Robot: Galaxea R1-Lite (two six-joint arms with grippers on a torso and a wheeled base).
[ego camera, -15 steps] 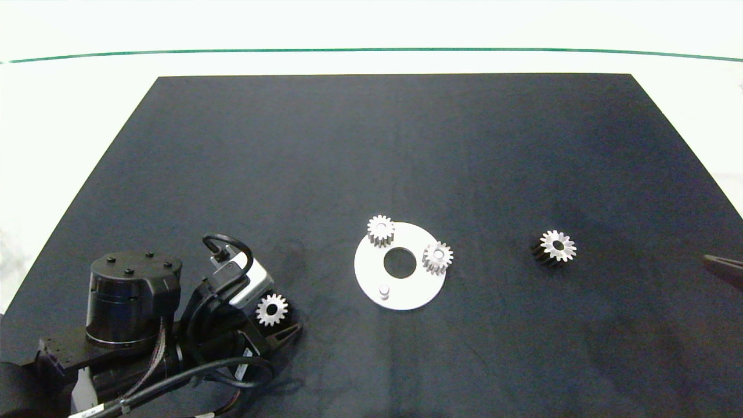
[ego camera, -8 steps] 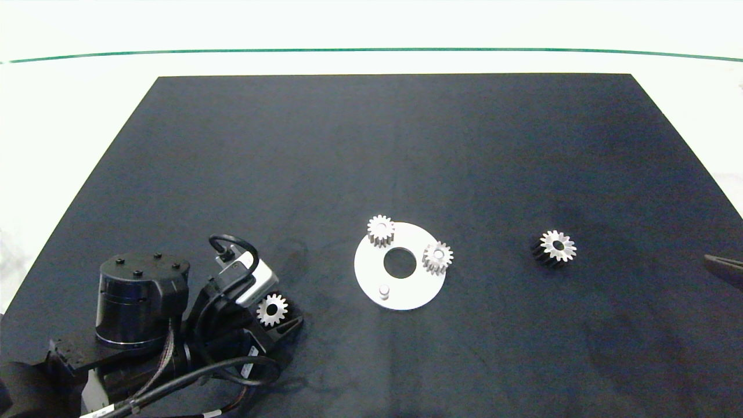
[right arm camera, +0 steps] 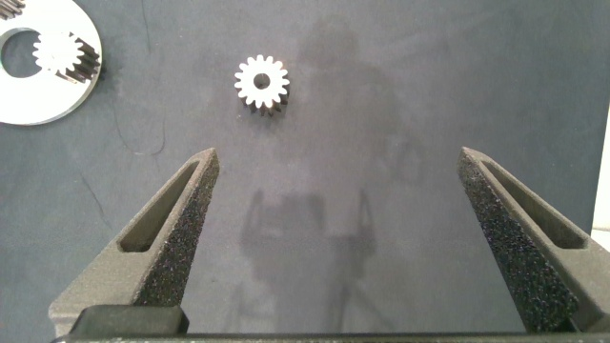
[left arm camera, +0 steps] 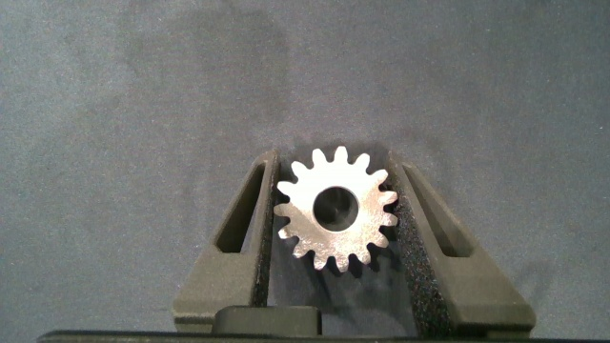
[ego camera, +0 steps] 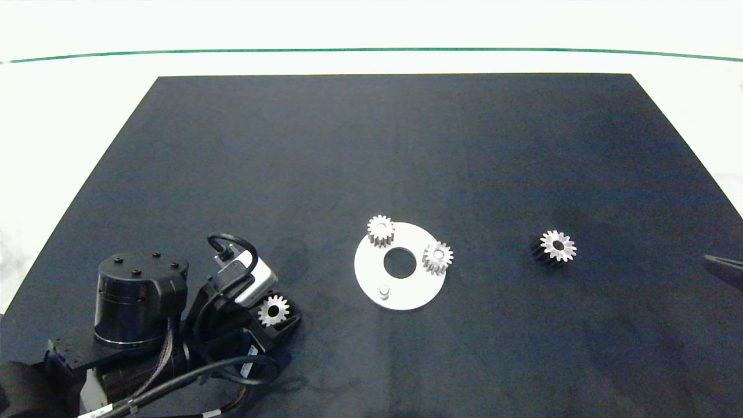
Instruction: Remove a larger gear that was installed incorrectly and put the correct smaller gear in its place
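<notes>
Left gripper (left arm camera: 335, 214) down at the mat's (ego camera: 371, 145) near left corner, fingers closed against the smaller gear (left arm camera: 335, 210) lying flat between them. Right gripper (right arm camera: 338, 238) parked at the right edge, spread wide, holding nothing. Larger gear (ego camera: 555, 247) lay loose toward the right edge, well apart from the white disc (ego camera: 406, 290) with its one bare peg (ego camera: 383, 290).

White table (ego camera: 69, 116), covered by a black mat (ego camera: 371, 151). Laid on the mat: a white disc (ego camera: 421, 290), a small gear (ego camera: 273, 310), a larger gear (ego camera: 557, 246).
</notes>
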